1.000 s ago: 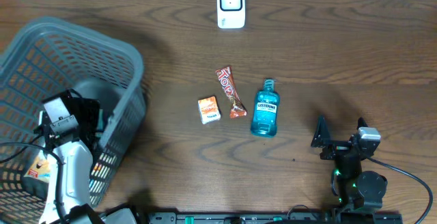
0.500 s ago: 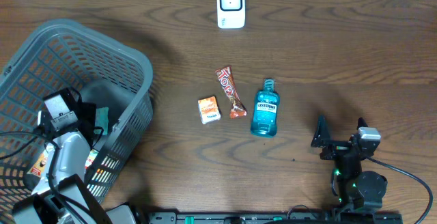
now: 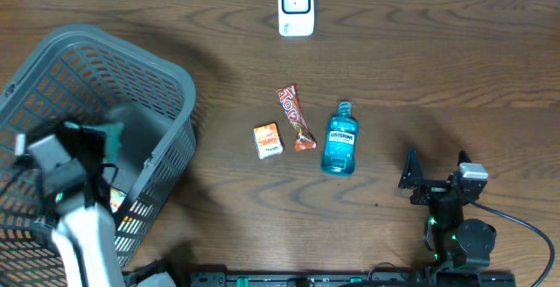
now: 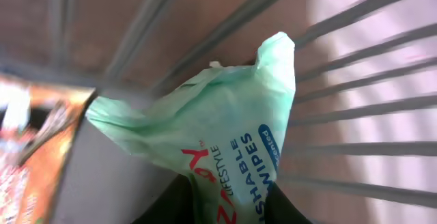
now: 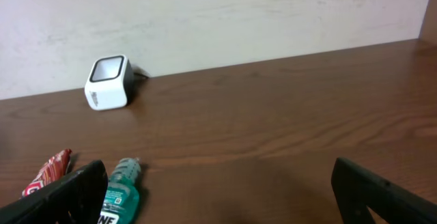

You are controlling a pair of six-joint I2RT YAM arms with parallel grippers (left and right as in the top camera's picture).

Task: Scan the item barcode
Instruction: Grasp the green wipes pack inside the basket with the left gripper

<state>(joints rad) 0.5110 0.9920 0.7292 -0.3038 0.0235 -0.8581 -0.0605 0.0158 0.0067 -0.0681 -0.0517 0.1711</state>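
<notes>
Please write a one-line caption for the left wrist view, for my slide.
Left gripper holds a green wipes pack inside the grey basket, beside an orange packet.

The left arm [image 3: 86, 239] rises from the near left corner, its white link slanting up and away from the base. Its wrist is bent over, so the left gripper [image 3: 101, 135] points down and to the right. In the left wrist view its dark fingers [image 4: 171, 207] show only at the bottom edge, drawn in against the two sides of a green wipes pack [image 4: 225, 121]. The right arm [image 3: 464, 234] sits folded low at the near right. The right gripper [image 3: 436, 169] is level, its jaws spread wide with nothing between them.
</notes>
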